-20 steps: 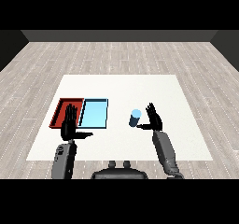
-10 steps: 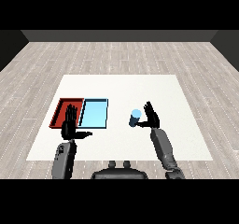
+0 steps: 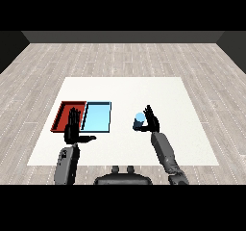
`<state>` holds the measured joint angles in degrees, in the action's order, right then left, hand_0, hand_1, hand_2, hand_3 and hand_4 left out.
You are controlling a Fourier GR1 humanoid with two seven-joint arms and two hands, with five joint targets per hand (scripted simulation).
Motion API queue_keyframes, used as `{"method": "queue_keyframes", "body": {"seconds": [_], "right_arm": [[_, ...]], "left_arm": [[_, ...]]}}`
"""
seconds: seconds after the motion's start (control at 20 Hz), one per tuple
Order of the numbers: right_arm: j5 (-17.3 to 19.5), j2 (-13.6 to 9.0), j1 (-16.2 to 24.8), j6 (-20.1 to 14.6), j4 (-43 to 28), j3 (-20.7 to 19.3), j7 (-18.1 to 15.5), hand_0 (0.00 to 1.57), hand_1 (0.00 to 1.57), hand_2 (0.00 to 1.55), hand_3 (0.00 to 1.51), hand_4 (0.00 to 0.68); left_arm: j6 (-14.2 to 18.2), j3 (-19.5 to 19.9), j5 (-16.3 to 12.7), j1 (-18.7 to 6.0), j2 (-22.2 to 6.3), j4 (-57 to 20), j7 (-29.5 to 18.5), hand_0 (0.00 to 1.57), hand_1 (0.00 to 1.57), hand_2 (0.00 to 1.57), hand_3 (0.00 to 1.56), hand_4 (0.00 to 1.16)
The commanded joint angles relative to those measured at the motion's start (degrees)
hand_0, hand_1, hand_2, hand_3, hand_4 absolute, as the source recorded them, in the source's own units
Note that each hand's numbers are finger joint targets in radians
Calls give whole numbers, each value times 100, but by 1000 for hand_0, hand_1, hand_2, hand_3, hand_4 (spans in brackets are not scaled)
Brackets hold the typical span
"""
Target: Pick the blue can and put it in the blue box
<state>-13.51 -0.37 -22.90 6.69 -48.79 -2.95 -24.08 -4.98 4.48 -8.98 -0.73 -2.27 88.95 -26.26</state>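
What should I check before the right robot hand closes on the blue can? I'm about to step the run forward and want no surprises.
1. Blue can upright on the white table: ok.
2. Right robot hand beside the can, on its right, fingers straight: ok.
3. Fingers already touching the can: cannot tell; they overlap in the head view.
4. Light blue tray has nothing in it, ready to take the can: ok.
5. Left robot hand out of the way: ok; it is open over the red tray, right beside the blue tray's near left corner.
6. Table between can and blue tray free of objects: ok.
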Motion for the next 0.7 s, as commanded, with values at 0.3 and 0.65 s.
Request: {"method": "queue_keyframes", "body": {"seconds": [0.3, 0.65], "right_arm": [[-188, 36, -59, 79, 598, 272, -470, 0, 0, 0, 0, 0], [-48, 12, -834, -57, 1339, 157, -594, 0, 0, 0, 0, 0]], "left_arm": [[-31, 1, 20, 305, -104, 401, 115, 0, 0, 0, 0, 0], [-128, 44, -159, 294, -87, 363, 217, 0, 0, 0, 0, 0]]}}
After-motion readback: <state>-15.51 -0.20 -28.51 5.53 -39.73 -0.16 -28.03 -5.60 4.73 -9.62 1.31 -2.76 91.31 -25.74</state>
